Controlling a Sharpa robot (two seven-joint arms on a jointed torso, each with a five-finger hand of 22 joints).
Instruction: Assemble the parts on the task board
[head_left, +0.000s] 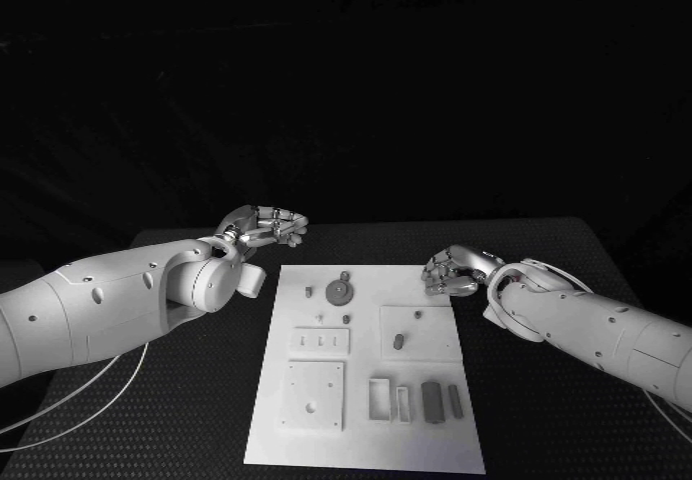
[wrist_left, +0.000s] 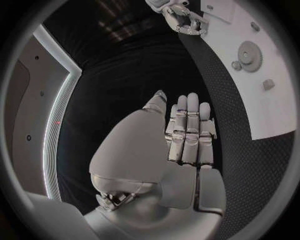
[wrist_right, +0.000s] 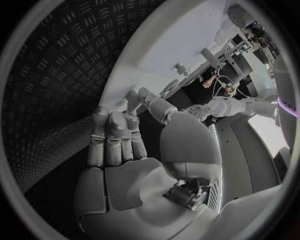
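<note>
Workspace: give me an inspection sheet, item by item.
Surface: black textured table, mostly bare.
Job's things: white rectangular task board at centre; grey round gear and small grey parts lie on it.
Clutter: nothing seen.
Hands: silver left hand off the board's far left corner, fingers curled, holding nothing; silver right hand at the board's far right edge, fingers curled, holding nothing.
Cables: thin white cables under the left arm.
Surroundings: dark.
</note>
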